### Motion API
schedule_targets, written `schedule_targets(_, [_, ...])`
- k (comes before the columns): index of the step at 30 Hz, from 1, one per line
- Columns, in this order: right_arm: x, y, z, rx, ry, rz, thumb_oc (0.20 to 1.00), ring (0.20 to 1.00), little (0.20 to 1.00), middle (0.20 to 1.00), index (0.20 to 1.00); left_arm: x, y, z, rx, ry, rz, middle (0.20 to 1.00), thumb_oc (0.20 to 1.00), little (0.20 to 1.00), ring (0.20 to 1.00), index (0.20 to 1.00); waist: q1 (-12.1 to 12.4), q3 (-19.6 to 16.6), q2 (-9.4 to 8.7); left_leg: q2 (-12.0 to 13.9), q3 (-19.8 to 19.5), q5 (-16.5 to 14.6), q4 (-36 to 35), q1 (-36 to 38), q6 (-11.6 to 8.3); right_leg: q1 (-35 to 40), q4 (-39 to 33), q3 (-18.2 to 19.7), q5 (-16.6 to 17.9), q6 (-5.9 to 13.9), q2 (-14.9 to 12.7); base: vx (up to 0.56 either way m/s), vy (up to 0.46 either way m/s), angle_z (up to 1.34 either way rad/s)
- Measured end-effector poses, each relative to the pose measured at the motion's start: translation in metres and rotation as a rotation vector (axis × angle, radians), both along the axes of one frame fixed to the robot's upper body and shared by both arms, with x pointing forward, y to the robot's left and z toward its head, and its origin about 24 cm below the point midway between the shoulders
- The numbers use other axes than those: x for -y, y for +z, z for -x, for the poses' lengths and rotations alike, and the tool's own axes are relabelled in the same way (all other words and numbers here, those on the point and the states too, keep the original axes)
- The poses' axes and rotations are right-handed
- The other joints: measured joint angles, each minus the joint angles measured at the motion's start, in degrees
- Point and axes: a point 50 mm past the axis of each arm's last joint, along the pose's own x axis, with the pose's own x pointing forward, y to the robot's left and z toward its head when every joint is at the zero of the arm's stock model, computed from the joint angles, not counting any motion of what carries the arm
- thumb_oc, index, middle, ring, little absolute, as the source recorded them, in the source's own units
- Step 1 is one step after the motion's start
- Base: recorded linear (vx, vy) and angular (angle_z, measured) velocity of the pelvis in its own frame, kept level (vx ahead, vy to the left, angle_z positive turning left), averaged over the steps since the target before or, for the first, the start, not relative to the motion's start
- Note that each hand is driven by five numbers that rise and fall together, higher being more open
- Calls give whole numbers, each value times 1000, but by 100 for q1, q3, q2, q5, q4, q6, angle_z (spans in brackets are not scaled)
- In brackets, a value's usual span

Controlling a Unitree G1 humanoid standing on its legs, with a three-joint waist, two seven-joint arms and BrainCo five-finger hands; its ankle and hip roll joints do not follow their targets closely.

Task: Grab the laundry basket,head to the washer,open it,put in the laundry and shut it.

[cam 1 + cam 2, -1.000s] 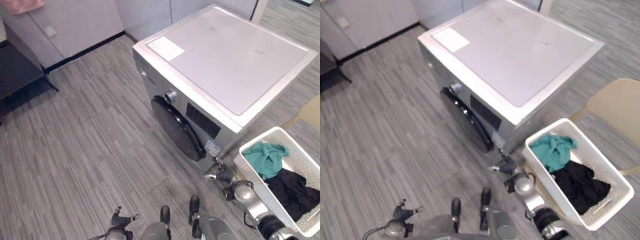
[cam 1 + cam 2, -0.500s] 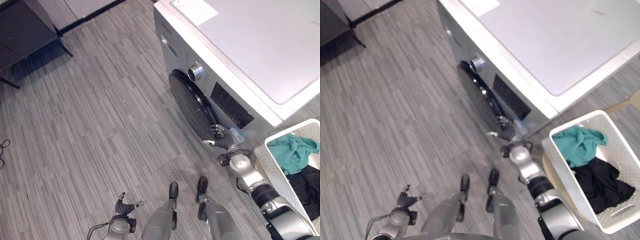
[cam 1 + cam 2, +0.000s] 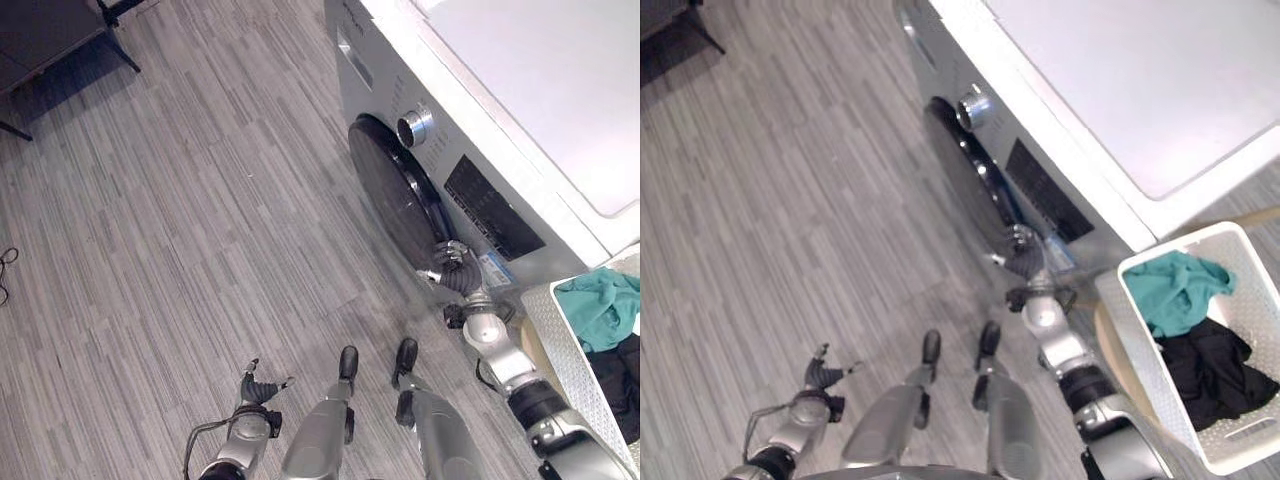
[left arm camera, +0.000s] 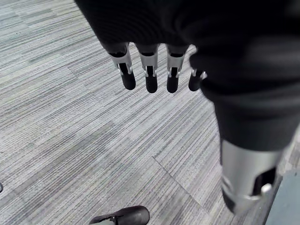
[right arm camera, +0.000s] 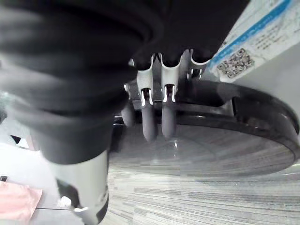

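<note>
**Right hand at the washer door, door not yet open**

While the door is shut, the right hand (image 3: 455, 268) sits at its lower rim, by the latch side of the washer door (image 3: 395, 205); in its own wrist view the fingers (image 5: 150, 123) reach fairly straight onto the dark rim and the glass, holding nothing. The left hand (image 3: 258, 388) hangs low over the floor (image 3: 180, 220), fingers relaxed and empty. The laundry basket (image 3: 1140, 330) stands on a chair beside the washer (image 3: 520, 120), just right of the arm, with a teal garment (image 3: 1178, 290) and a black garment (image 3: 1210, 365) inside.

The likely trouble: straight fingertips may slide off the smooth rim without catching the edge, so the door stays latched. The forearm also passes close by the basket and could nudge it.

Compared with a second ago, the hand has moved level from beside the basket over to the door rim, and the camera has tipped closer.
</note>
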Motion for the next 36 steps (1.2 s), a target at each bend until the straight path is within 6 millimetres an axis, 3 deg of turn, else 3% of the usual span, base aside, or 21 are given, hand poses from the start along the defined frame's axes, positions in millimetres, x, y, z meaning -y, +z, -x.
schedule_targets(6, [-2,-3,6,8,17,48,1000,1000,1000,1000,1000,2,3,-4,16,-14,-6,1000,1000,1000,1000,1000,-127,24,-57,-45,274,-16,-35,124,32,56,-96,268,77,147,-6,2,83,-22])
schedule_targets(16, [-6,-5,7,-6,40,30,1000,1000,1000,1000,1000,0,1,-1,1,-28,-28,1000,1000,1000,1000,1000,-184,45,-95,-67,313,-12,-27,106,79,54,-135,353,104,185,-9,10,29,-2])
schedule_targets(23, [-12,-5,-14,-65,20,-169,1000,1000,1000,1000,1000,-4,0,0,-6,-22,-30,1000,1000,1000,1000,1000,-78,52,-157,-67,238,-15,38,-105,71,-54,-169,262,113,184,-24,-15,-12,5])
schedule_targets(29, [-7,3,-27,-71,0,-195,1000,1000,1000,1000,1000,-7,1,0,-3,-4,-23,1000,1000,1000,1000,1000,47,77,-138,-53,103,28,108,-414,56,-251,-184,106,140,170,-37,-33,-37,9])
schedule_targets(32, [-22,15,-37,-67,69,-209,1000,1000,1000,1000,1000,-9,3,-5,8,9,-17,1000,1000,1000,1000,1000,197,148,-50,-30,25,67,97,-502,17,-308,-219,-12,197,100,-24,-12,-29,13])
schedule_targets(36, [-71,23,-36,-80,278,-214,1000,1000,1000,1000,1000,-9,3,-7,5,9,-20,1000,1000,1000,1000,1000,309,200,27,-2,-66,100,94,-502,-18,-302,-214,-152,222,62,-11,-18,-7,13])
